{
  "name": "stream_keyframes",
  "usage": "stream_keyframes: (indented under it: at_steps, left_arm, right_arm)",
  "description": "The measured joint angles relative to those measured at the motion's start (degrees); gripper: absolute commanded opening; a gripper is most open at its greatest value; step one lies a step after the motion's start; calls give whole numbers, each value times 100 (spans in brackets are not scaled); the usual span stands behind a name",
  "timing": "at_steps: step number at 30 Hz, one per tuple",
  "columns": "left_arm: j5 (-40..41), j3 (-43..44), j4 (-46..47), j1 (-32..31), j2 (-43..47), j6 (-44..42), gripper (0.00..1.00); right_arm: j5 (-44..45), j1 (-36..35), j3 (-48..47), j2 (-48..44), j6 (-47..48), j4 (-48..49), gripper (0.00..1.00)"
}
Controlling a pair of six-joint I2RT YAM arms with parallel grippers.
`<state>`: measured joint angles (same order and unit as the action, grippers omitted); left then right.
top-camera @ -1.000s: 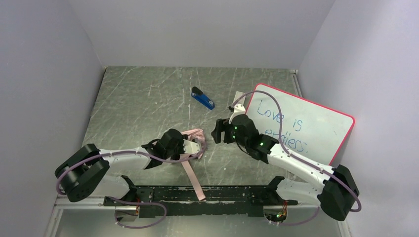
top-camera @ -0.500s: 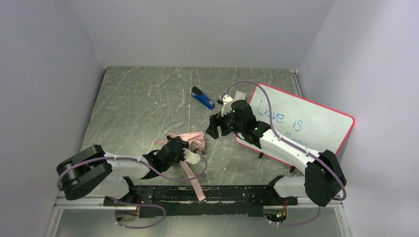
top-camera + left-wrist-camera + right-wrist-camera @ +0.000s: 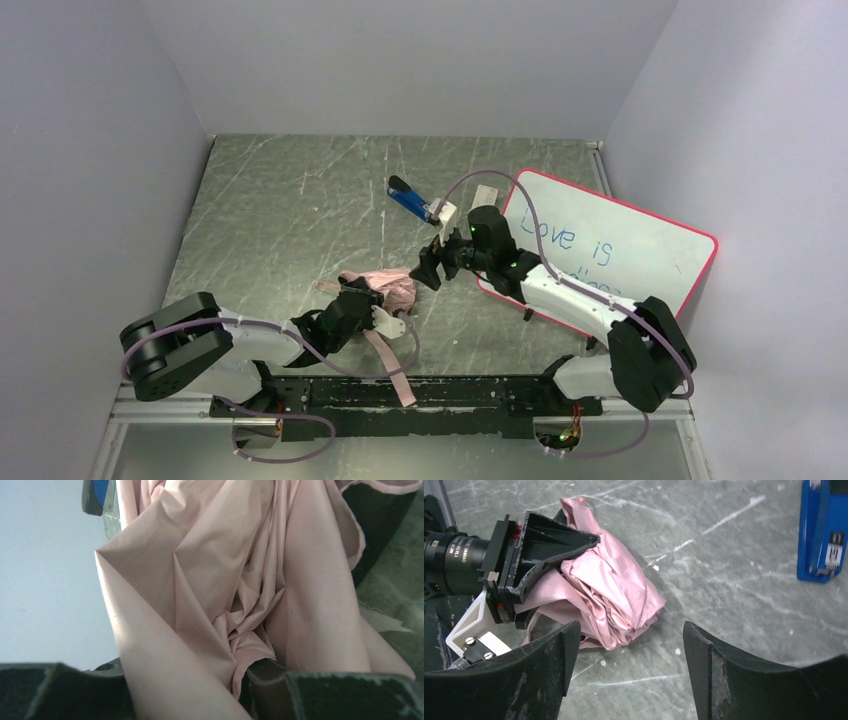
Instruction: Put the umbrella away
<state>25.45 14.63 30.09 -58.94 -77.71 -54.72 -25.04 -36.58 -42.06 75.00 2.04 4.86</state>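
The umbrella (image 3: 390,288) is lying crumpled on the table (image 3: 280,210) near the front, its sleeve lying toward the edge. The left gripper (image 3: 564,575) is pinching a bunch of its pink fabric, while the right gripper (image 3: 630,630) is hovering just beyond, jaws wide and empty. It's looking light, floppy and slick, so I'd be taking the stiff core rather than cloth. I'm seeing no bin
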Motion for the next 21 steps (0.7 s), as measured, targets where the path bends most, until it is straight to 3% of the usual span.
stream_keyframes:
  at_steps: [13,21]
  left_arm:
    - [302,-533,1425,-264,-404,-833,5]
    - [557,-636,2280,-387,-975,-1298,5]
  right_arm:
    - [-2072,-15,-824,1123,2249,-459,83]
    - [-2542,-177,-1556,1871,3049,-1056,83]
